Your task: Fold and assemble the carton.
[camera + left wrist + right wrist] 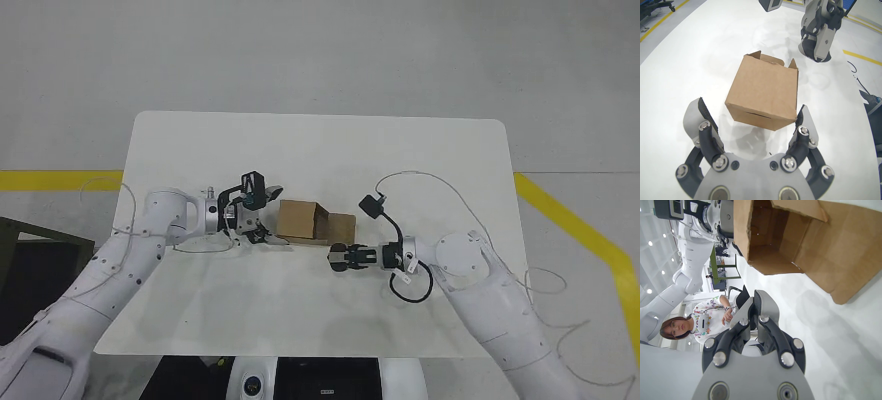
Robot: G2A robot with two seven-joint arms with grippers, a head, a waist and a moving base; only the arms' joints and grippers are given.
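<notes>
A brown cardboard carton (303,221) lies on its side in the middle of the white table (420,150). Its closed end (761,117) faces my left gripper (751,111), which stands open just beside that end, with one fingertip (799,115) close to a corner of the carton. The open end (770,237) with its loose flap (844,247) faces my right gripper (755,294). That gripper (333,257) is shut with nothing in it, a short way from the flap (341,229). The right gripper (817,47) also shows beyond the carton in the left wrist view.
Cables (440,185) trail over the table by the right arm. A yellow floor line (565,215) runs past the table's sides. The table's far strip is bare white surface.
</notes>
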